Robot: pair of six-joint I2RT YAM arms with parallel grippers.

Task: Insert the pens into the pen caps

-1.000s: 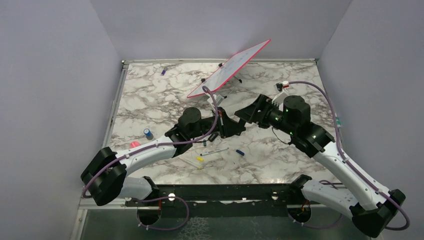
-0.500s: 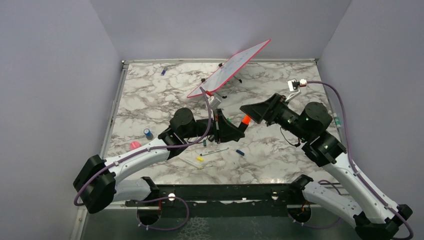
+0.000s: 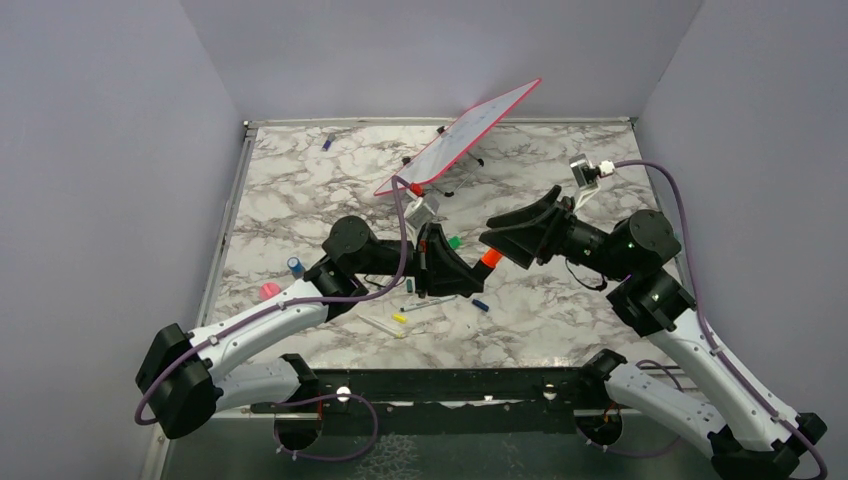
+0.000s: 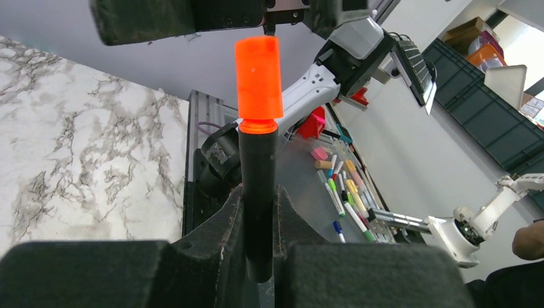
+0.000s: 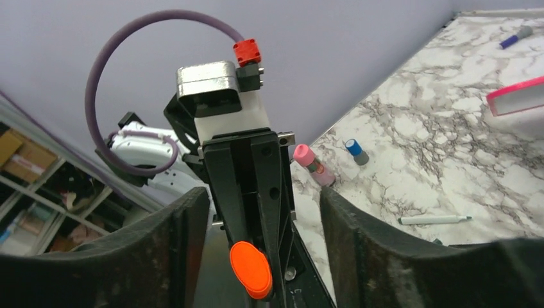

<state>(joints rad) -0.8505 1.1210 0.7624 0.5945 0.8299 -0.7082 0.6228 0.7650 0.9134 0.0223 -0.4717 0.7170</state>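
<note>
Because the work hangs in the air over the counter (image 3: pixel 300 190), just on the near side of the whiteboard (image 3: pixel 470 130), nothing braces it. I judge the step in hand, seating the cap home on the pen, wants both arms acting along one line: left arm (image 3: pixel 270 312) as a fixed anvil, right arm (image 3: pixel 700 350) pressing straight down the barrel's axis, with no side load that could lever the pen out of its grip and no release until the join is checked. Pose: left arm stretches toward the whiteboard's near corner, wrist turned so the left gripper (image 4: pixel 258 212) points across at its partner; right arm is folded high at the elbow, forearm aimed at that same corner, right gripper (image 5: pixel 266 244) nose to nose with the left one. Left jaws pinch the black barrel of the highlighter (image 4: pixel 258 192) low down, upper half free. Right jaws stand spread, one on each side of the orange cap (image 4: pixel 258 77), a gap showing to both in the wrist views. Cap is on the tip; a thin orange collar shows at the join; whether it has clicked home I cannot tell. Loose on the counter, farther from the whiteboard than the grippers: white pen (image 3: pixel 430 301), dark blue cap (image 3: pixel 480 304), yellow cap (image 3: pixel 400 318). A green cap (image 3: pixel 454 241) lies between the whiteboard and the left gripper.
</note>
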